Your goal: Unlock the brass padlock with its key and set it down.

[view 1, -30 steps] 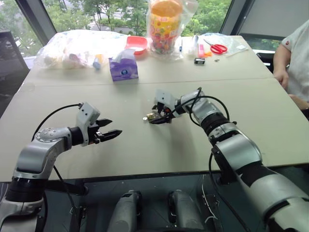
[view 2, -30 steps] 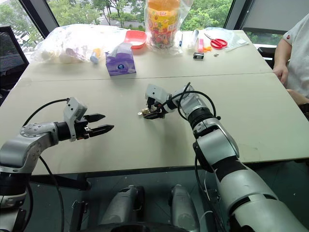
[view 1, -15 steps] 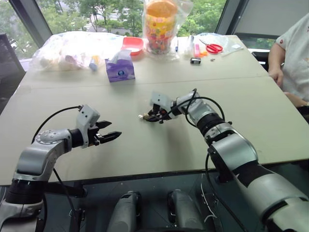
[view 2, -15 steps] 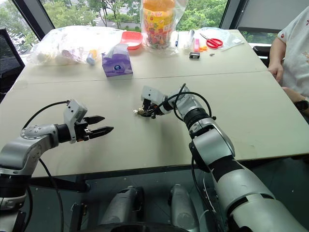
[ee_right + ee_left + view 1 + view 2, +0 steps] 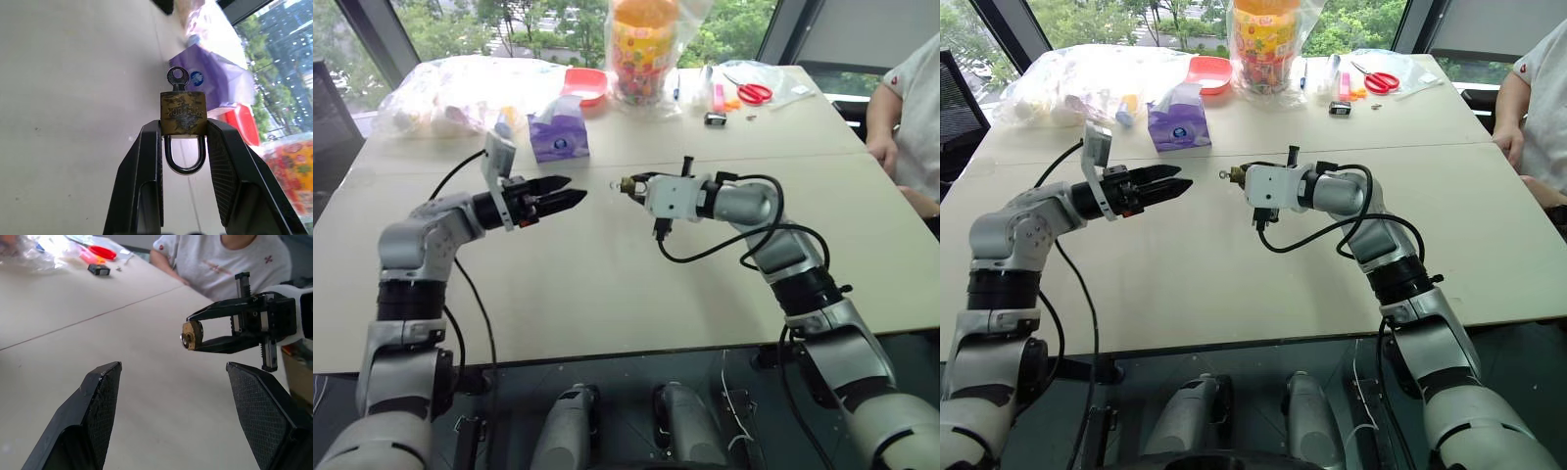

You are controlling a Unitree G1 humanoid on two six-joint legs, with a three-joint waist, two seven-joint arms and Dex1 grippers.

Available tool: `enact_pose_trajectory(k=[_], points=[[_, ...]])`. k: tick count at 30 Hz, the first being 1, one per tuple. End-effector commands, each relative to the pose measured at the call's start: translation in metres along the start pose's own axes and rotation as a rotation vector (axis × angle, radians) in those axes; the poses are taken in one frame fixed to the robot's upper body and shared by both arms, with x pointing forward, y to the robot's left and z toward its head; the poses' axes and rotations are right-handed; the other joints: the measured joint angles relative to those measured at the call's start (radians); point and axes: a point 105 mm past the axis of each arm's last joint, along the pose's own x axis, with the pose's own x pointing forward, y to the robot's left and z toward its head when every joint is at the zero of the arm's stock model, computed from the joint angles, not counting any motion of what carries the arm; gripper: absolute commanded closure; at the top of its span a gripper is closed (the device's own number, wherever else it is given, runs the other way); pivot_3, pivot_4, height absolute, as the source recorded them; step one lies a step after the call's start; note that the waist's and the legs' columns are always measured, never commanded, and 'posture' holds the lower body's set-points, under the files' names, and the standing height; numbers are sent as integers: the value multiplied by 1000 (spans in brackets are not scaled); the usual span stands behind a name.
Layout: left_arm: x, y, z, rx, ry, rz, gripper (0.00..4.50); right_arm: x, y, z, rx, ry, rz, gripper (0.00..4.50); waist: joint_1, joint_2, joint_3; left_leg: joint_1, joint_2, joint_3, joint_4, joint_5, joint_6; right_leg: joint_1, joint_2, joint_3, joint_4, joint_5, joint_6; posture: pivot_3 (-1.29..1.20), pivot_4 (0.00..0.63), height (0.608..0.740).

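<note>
In the left eye view, the right gripper (image 5: 628, 185) is clenched on the brass padlock (image 5: 627, 183) near the frame's center, raised above the table (image 5: 607, 294), while the left gripper (image 5: 566, 193) sits center-left with its fingers spread, holding nothing. In the left wrist view, the padlock (image 5: 191, 335) appears right of center as a dull gold block pinched between two black fingers (image 5: 215, 311). In the right wrist view, the padlock (image 5: 183, 113) fills the middle: a scuffed, tarnished yellow body, its silvery shackle (image 5: 184, 155) hanging toward the gripper, and the key (image 5: 177, 78) seated in its far end, round bow outward.
</note>
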Motion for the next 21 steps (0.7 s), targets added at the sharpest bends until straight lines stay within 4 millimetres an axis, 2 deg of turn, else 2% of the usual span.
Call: enact_pose_trajectory(k=[1, 2, 3, 4, 8, 21], points=[[10, -5, 11, 21, -17, -68, 917, -7, -17, 11, -30, -12, -87, 3805, 2, 0, 0, 0, 0, 0, 3, 0, 1, 1, 0, 0, 0, 0, 0, 0, 150, 740], [14, -5, 11, 23, -13, -77, 917, -7, -17, 12, -33, -9, -95, 3805, 3, -1, 0, -1, 1, 0, 5, -1, 2, 1, 0, 0, 0, 0, 0, 0, 150, 740], [17, -5, 11, 27, -9, -86, 1455, -8, -18, 12, -38, -6, -99, 3805, 4, -1, 0, -1, 1, 0, 8, -2, 3, 2, 0, 0, 0, 0, 0, 0, 150, 740], [18, -5, 11, 29, -7, -93, 1749, -9, -18, 12, -41, -3, -101, 3805, 5, -1, 0, -1, 1, 0, 9, -2, 4, 3, 0, 0, 0, 0, 0, 0, 150, 740], [27, -4, 13, 33, -18, -100, 3463, -11, -15, 14, -54, 4, -97, 3805, 6, -1, 0, -1, 0, 0, 11, -2, 7, 6, -1, 0, -2, 0, 0, 0, 150, 740], [46, -9, 15, 21, -39, -174, 3463, -13, -9, 21, -49, -3, -83, 3805, 4, -1, 1, -1, 0, 0, 11, -2, 7, 6, -1, 0, -1, 1, 2, 0, 150, 740]])
